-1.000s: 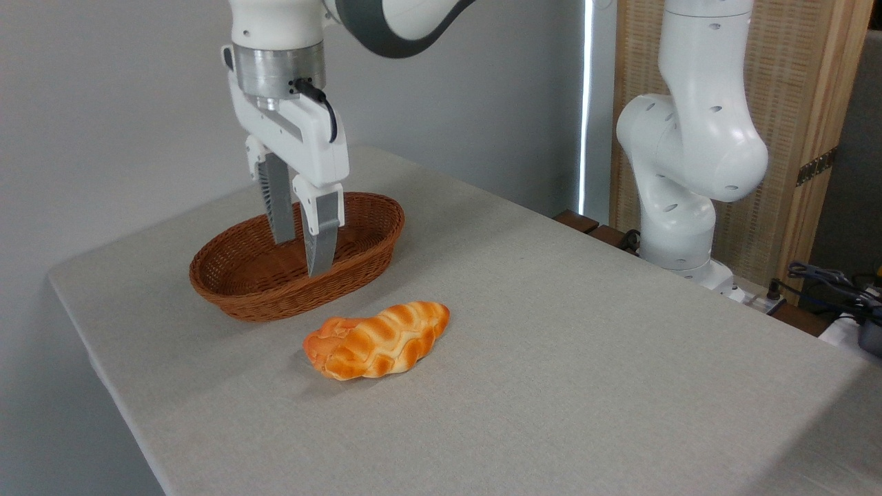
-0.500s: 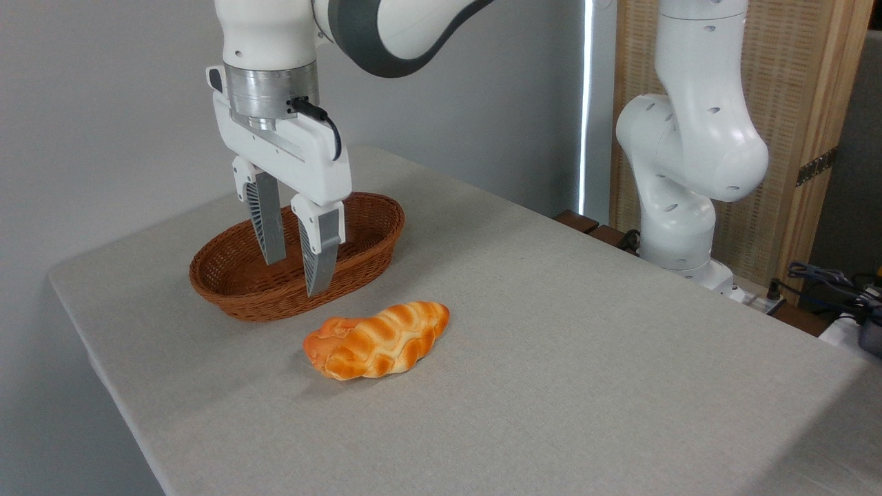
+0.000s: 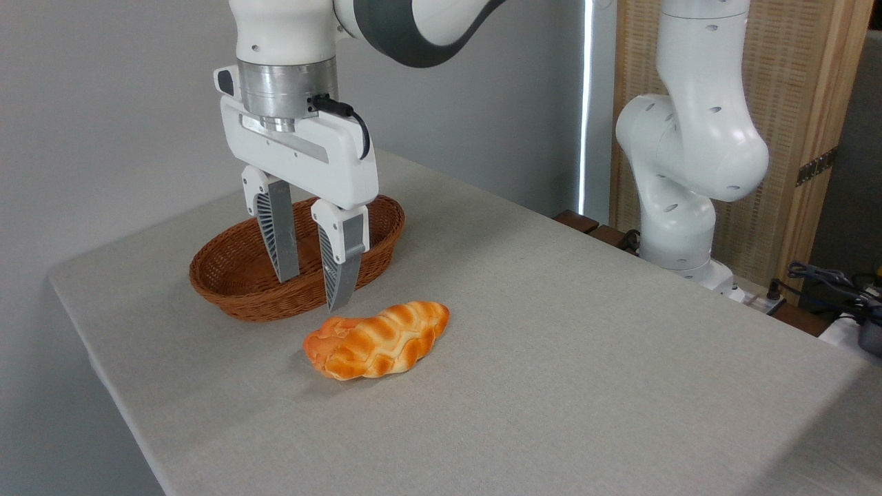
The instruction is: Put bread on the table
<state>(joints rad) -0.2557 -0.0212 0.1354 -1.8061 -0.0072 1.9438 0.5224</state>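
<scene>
- Golden-orange braided bread (image 3: 377, 339) lies flat on the table (image 3: 551, 358), on the bare grey-beige cloth, just in front of the brown wicker basket (image 3: 238, 275) and apart from it.
- The gripper (image 3: 315, 293) hangs above the basket's front rim, pointing down, its jaws parted with a clear gap and nothing between them.
- Its fingertips are near the loaf's left end, not touching.

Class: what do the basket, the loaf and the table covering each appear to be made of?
Basket: brown woven wicker, matte; the weave shows. Bread: glossy golden-orange braided crust; real or replica, the picture cannot settle. Table: covered in grey-beige cloth, matte, with a fine weave texture.
</scene>
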